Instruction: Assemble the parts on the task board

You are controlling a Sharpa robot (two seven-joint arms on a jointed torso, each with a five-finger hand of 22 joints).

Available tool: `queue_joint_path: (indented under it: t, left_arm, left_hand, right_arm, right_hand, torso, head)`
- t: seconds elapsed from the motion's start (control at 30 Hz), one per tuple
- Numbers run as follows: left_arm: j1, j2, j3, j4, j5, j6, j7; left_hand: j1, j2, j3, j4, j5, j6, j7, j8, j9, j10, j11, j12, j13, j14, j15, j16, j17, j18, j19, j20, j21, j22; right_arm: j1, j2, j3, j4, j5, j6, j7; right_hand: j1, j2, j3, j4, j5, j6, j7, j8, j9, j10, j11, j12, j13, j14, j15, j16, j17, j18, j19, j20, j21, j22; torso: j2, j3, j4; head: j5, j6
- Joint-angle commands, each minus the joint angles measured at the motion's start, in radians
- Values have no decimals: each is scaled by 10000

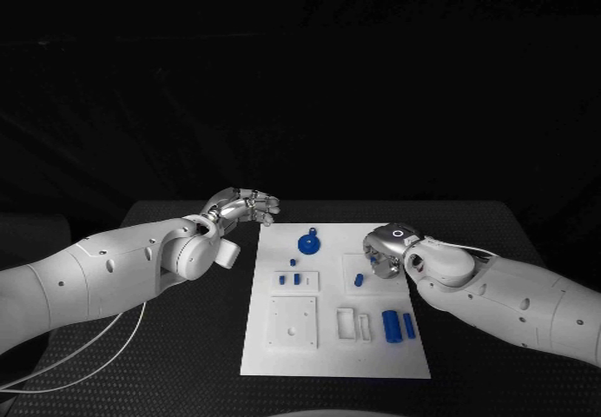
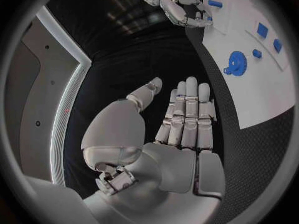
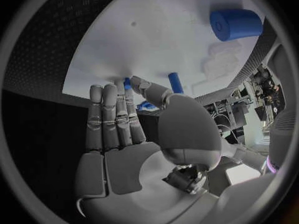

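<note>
Nearest the head camera: the near edge of the white task board (image 1: 336, 369) on the black table (image 1: 188, 365), nothing lying on that edge. Left to right. Left hand (image 1: 246, 207) hangs above the table just off the board's far left corner, fingers together and partly curled, holding nothing; left wrist view confirms a flat, empty palm (image 2: 184, 119). On the board: a round blue gear-like part (image 1: 308, 241) at the far end, a small blue peg (image 1: 293, 261) just nearer, two short blue pieces (image 1: 291, 280) seated in a white block, a plain white square plate (image 1: 295, 323) below that. Middle: a single blue peg (image 1: 359, 280) standing in a white fixture. Nearer and to the right, two blue cylinders (image 1: 399, 325) lying side by side beside white slotted pieces (image 1: 352, 324). Right hand (image 1: 383, 252) is over the board's far right part, close beside the standing peg; right wrist view shows its fingers (image 3: 115, 119) extended together, a small blue peg between thumb and fingertip, the standing peg (image 3: 175, 81) just beyond the thumb. Judgement: fingers already closing on the small peg; few parts look seated, so early in the assembly. Next move calls for closing the thumb and a finger around the small peg, pinching cleanly without tipping it or disturbing the fixture.
</note>
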Motion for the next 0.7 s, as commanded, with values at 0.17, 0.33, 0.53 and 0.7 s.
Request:
queue_joint_path:
  t: [0.17, 0.33, 0.53, 0.7]
  left_arm:
    - [5, 17, 9, 5, 68, 153, -4]
    - [5, 23, 9, 16, 68, 158, -7]
    - [5, 17, 9, -19, 83, 163, -7]
    - [5, 15, 9, -57, 109, 156, -8]
  left_hand:
    - [-81, -5, -25, 34, -6, -96, -18, -41, 8, -72, 35, -11, -19, 86, -7, -50, 26, 104, 67, 14, -64, 14]
    - [-90, -11, -28, 42, -6, -123, -8, -52, 8, -83, 40, -14, -24, 91, -8, -70, 43, 102, 71, 12, -73, 21]
    - [-106, -10, -31, 57, -6, -143, 0, -59, 10, -91, 43, -15, -28, 95, -8, -89, 57, 100, 74, 11, -83, 27]
    - [-114, -11, -33, 64, -6, -150, 2, -60, 11, -93, 44, -15, -30, 97, -7, -98, 65, 99, 75, 11, -89, 30]
  right_arm:
    - [-200, 21, -172, -1, -412, 569, -81]
    - [-201, 43, -176, 52, -561, 388, -155]
    - [-202, -13, -175, 150, -635, 31, -187]
    - [-201, -85, -170, 253, -670, -159, -222]
  right_hand:
    - [16, 116, 32, -89, -49, 102, -34, 63, -2, 123, -9, 59, 3, 42, -72, 68, -16, 122, 76, -19, 58, 17]
    - [39, 109, 85, -129, -43, 176, -63, 86, 14, 201, -37, 65, 30, 84, -96, 87, -19, 122, 115, -37, 85, 31]
    - [73, 66, 218, -156, -28, 326, -118, 115, 41, 365, -97, 73, 95, 206, -156, 131, -25, 122, 255, -90, 180, 71]
    - [75, 11, 298, -145, -23, 399, -144, 121, 59, 444, -126, 68, 134, 272, -185, 143, -35, 122, 326, -126, 230, 91]
  torso:
    - [3, 3, -5]
    - [7, 8, -1]
    - [5, 9, -6]
    - [8, 11, -5]
  head:
    - [-10, 12]
    - [-27, 61]
    - [-85, 153]
    - [-94, 183]
